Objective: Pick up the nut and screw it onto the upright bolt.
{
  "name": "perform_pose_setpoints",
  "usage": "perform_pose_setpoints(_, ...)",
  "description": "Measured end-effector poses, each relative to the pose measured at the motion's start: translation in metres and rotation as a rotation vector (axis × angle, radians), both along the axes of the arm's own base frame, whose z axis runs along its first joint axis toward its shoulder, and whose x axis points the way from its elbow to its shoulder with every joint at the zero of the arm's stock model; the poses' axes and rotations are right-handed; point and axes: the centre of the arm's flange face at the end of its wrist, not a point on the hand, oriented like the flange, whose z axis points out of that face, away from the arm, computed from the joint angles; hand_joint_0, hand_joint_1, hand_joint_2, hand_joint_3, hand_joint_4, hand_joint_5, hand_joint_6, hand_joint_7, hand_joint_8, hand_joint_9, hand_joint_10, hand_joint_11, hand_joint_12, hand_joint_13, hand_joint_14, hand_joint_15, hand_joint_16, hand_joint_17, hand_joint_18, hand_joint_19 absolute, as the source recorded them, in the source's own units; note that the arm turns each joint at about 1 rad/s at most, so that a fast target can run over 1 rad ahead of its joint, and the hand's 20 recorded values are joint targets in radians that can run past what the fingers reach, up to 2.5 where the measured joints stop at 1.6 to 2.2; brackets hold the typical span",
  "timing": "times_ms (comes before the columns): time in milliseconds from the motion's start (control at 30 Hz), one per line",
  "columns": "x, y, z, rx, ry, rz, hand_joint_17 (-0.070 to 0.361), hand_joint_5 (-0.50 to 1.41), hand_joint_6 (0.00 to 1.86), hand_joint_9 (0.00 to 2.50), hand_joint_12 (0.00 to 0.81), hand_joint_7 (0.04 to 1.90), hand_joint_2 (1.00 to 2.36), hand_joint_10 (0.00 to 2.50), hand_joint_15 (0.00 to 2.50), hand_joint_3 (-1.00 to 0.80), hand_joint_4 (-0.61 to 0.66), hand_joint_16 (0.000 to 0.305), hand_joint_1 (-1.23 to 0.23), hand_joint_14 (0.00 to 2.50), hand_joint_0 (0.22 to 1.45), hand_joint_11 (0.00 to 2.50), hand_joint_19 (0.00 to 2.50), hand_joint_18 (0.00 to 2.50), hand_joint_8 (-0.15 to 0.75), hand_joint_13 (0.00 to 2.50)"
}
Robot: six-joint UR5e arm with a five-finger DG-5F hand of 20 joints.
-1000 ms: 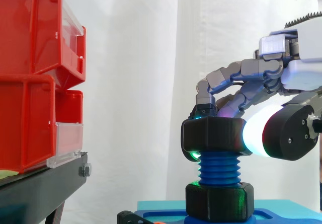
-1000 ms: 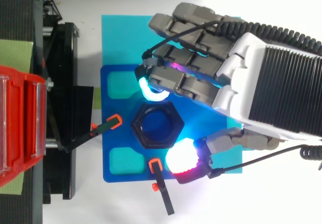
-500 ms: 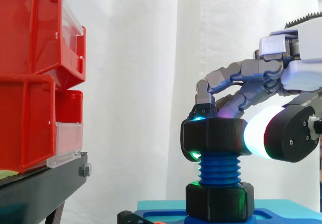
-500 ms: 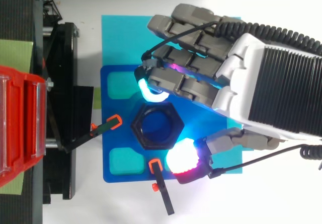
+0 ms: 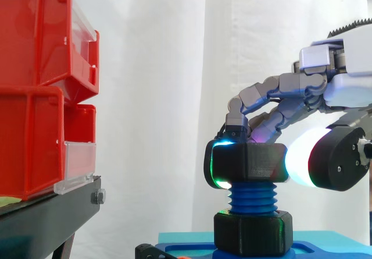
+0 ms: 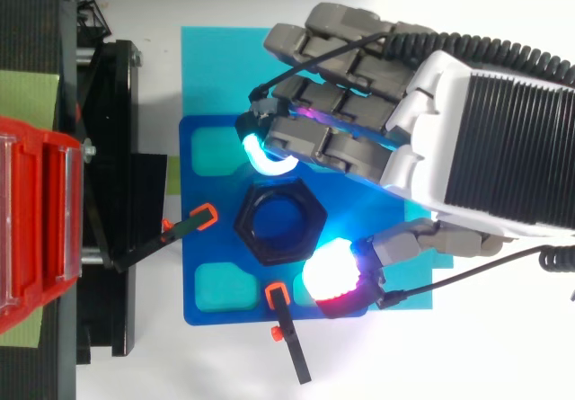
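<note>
hand: grey robot hand point(image 6: 476, 139) reaches in from the right, palm over the work, fingers arched down
grip: glowing fingertips point(image 6: 260, 153) and thumb pinch black hexagonal plastic nut point(image 5: 247, 165)
nut: sits atop blue threaded upright bolt point(image 5: 251, 199)

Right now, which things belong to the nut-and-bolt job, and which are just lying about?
Job: nut, pinched by the hand, on the blue bolt; blue base plate holding the bolt.
Lying about: red bins, black stand, white curtain.
</note>
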Motion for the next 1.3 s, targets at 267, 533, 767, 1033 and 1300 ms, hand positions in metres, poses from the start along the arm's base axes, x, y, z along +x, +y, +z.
perform_pose_setpoints(267, 0.003, -0.006, 0.01, 0.001, -0.003, 0.007, 0.14, -0.24, 0.5, 0.44, 0.437, 0.75, 1.0, 0.0, 0.0, -0.5, 0.26, 0.062, -0.4, 0.0, 0.41, 0.0, 0.01, 0.39, 0.333, 0.4)
perform_pose_setpoints(533, 0.004, -0.01, 0.015, -0.001, 0.006, 0.015, 0.15, -0.25, 0.5, 0.39, 0.454, 0.66, 1.0, 0.0, 0.0, -0.5, 0.24, 0.066, -0.32, 0.0, 0.37, 0.0, 0.0, 0.3, 0.337, 0.33)
perform_pose_setpoints(767, 0.008, -0.01, 0.024, -0.002, -0.009, 0.02, 0.142, -0.25, 0.5, 0.28, 0.443, 0.61, 1.0, 0.0, 0.0, -0.5, 0.19, 0.063, -0.03, 0.0, 0.4, 0.0, 0.0, 0.09, 0.296, 0.21)
perform_pose_setpoints(1033, 0.013, -0.006, 0.031, -0.024, -0.05, 0.039, 0.129, -0.24, 0.5, 0.24, 0.422, 0.62, 1.0, 0.0, 0.0, -0.5, 0.15, 0.057, 0.13, 0.0, 0.45, 0.0, 0.0, 0.0, 0.265, 0.14)
perform_pose_setpoints(1300, 0.015, 0.005, 0.033, -0.03, -0.069, 0.051, 0.122, -0.22, 0.5, 0.24, 0.408, 0.64, 1.0, 0.0, 0.0, -0.5, 0.17, 0.054, 0.13, 0.0, 0.48, 0.0, 0.0, 0.0, 0.256, 0.13)
